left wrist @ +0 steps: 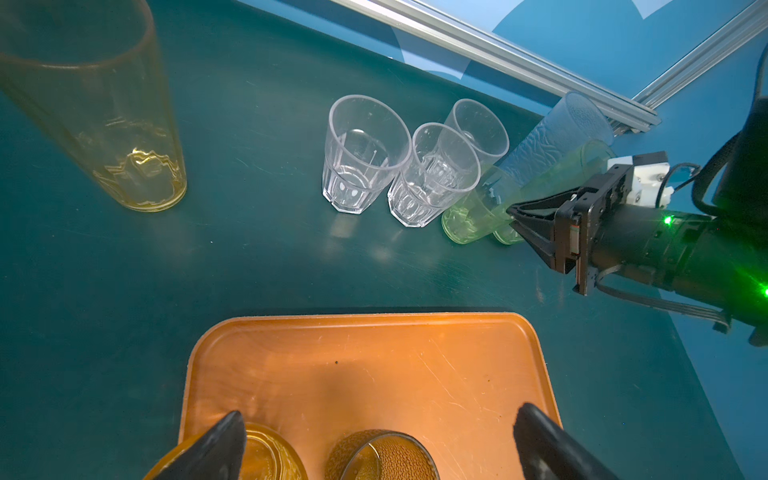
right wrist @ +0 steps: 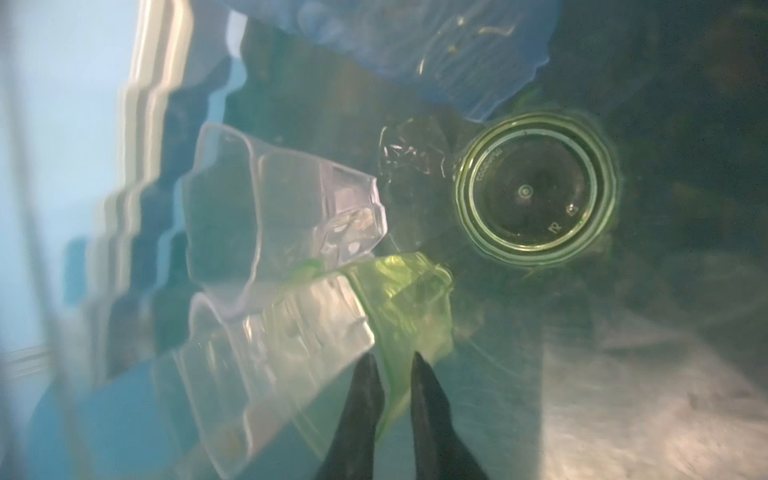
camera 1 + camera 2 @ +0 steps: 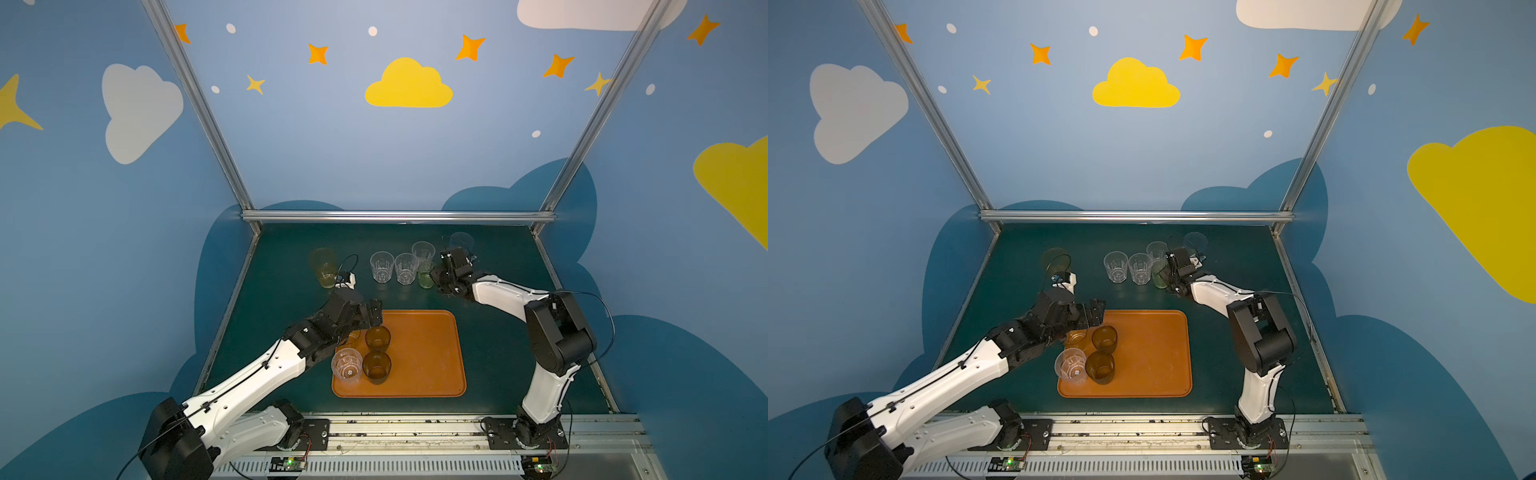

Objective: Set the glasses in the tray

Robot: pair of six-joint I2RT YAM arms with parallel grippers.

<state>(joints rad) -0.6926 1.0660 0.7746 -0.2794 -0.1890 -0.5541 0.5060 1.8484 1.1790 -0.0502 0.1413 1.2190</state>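
**Four glasses on tray, seven on mat**

Upright on the left half of the scratched, round-cornered orange tray [image 3: 428,353]: two dimpled brown glasses [image 3: 377,337], one faceted clear glass [image 3: 347,365] and one amber glass [image 1: 270,455]. The last half hidden behind a finger of the left gripper [image 1: 380,412], spread wide over them, holding nothing.

Behind the tray on the green mat [image 3: 498,332]: tall amber glass [image 3: 324,266], three faceted clear glasses [image 3: 406,268] clustered, short yellow-green glass [image 1: 469,212], tall green glass [image 1: 552,183], tall blue glass [image 1: 557,133] with a rippled wall.

Right gripper [image 2: 395,359] fingers close together either side of the yellow-green wall. Pinching or not: impossible to tell through the blur.

Moulded marks on the tall green base, unreadable.
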